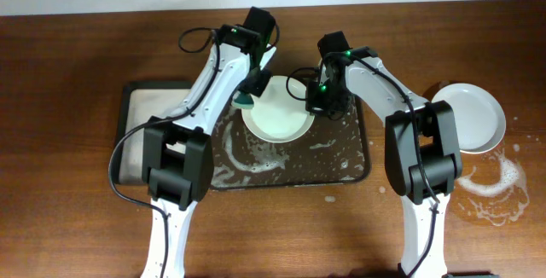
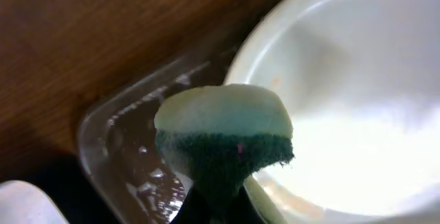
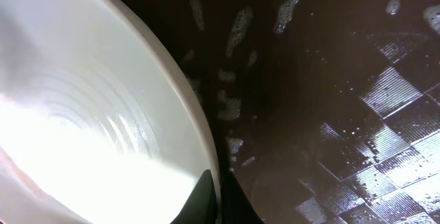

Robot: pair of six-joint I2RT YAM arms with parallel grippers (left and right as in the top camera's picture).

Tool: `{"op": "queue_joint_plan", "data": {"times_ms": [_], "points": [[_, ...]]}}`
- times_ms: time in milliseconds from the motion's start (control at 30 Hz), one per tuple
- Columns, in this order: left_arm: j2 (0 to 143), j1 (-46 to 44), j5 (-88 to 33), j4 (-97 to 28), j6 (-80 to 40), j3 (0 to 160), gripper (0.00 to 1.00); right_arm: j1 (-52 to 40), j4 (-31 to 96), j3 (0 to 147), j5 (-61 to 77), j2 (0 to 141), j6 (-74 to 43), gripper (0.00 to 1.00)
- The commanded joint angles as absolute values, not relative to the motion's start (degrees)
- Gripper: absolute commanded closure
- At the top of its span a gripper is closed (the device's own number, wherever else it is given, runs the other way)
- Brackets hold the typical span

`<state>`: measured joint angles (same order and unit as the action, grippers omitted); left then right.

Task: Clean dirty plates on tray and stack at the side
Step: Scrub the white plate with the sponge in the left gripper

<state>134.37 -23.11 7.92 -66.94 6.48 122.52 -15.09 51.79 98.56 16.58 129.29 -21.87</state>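
The plate (image 1: 275, 112) sits in the tray (image 1: 345, 146), right jaws clamped on its rim, left jaws clamped on a sponge (image 2: 223, 138) over the plate's edge. Hard scrubbing could slip the soapy rim free.

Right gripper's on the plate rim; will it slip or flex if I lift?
Probably slippery: the plate looks glossy, foam streaks the tray. Likely stiff: clean round rim. The right gripper pinches only the rim, so it may swing.
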Motion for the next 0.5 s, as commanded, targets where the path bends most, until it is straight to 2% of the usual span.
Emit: {"op": "queue_joint_plan", "data": {"times_ms": [0,167,333,400,467], "points": [[132.3,-23.7,-4.2,-65.0,5.6,120.1,1.00,-15.4,51.8,97.7,14.6,130.6,-21.5,0.96],[132.5,-23.7,-15.8,-55.9,9.9,112.4,0.99,-15.4,51.9,97.7,14.6,130.6,-21.5,0.96],[136.0,-23.9,-16.3,-54.7,9.9,111.9,1.00,-15.4,51.8,97.7,14.6,130.6,-21.5,0.96],[136.4,-23.9,-11.7,-54.7,9.9,110.7,0.99,-15.4,51.7,97.7,14.6,130.6,-21.5,0.96],[136.5,-23.9,-2.1,-55.1,8.2,110.7,1.00,-15.4,51.7,97.7,14.6,130.6,-21.5,0.96]]}}
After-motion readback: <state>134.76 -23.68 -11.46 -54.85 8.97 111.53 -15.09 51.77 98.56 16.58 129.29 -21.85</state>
